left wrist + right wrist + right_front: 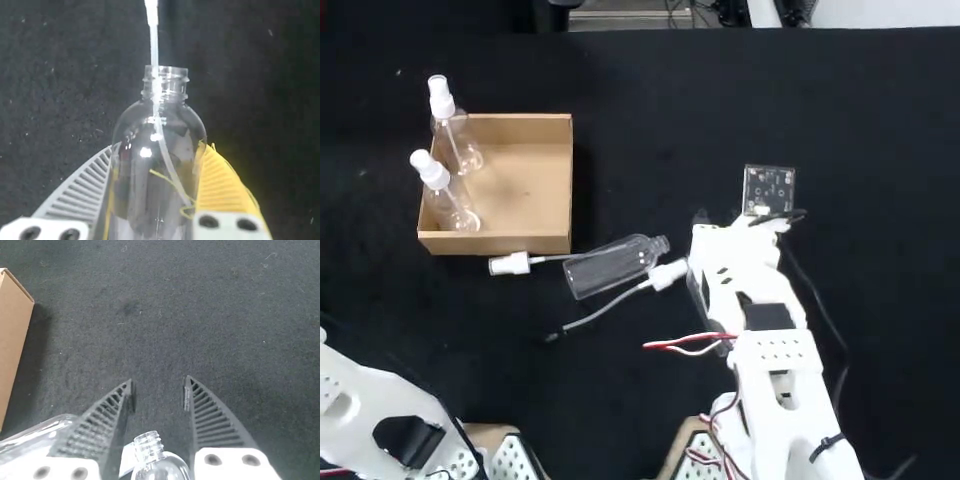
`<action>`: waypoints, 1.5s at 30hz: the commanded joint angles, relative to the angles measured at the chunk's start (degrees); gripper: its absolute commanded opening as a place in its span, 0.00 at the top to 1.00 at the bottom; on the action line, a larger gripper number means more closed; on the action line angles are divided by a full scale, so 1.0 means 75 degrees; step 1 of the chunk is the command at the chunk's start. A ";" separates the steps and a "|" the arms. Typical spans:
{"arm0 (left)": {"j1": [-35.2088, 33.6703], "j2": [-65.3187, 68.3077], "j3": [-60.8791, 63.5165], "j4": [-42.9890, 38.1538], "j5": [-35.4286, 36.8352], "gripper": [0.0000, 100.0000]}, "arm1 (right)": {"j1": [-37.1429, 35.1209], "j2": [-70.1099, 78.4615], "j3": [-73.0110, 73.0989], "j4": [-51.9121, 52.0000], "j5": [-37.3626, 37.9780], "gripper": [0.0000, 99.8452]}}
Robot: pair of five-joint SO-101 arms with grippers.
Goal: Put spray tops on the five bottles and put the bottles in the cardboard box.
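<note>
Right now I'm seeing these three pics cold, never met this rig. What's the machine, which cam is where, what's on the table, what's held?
Two robot arms sit side by side at a black table. The high view looks down from a fixed camera; the other two come from a camera on each arm's wrist. On the table stands a cardboard box holding a capped bottle and a second capped bottle; beside it lie an uncapped bottle, a loose spray top and, by the right arm, another spray top. The left hand is shut on a clear bottle with a spray tube running into its neck. At the right hand a bare bottle neck shows; I cannot tell whether it is gripped.
</note>
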 commanded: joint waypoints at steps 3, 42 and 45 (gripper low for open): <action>0.0311 -0.2004 0.2585 -0.1067 -0.1325 0.97 | 0.0070 -0.0123 -0.0041 -0.0199 0.0070 0.86; -0.0287 -0.9788 0.8445 -0.4513 0.3071 0.97 | 0.0070 -0.0158 -0.0041 -0.0152 0.0070 0.86; 0.0018 -0.9788 0.8656 -0.4536 0.3563 0.97 | 0.0070 -0.0158 -0.0041 -0.0176 0.0070 0.86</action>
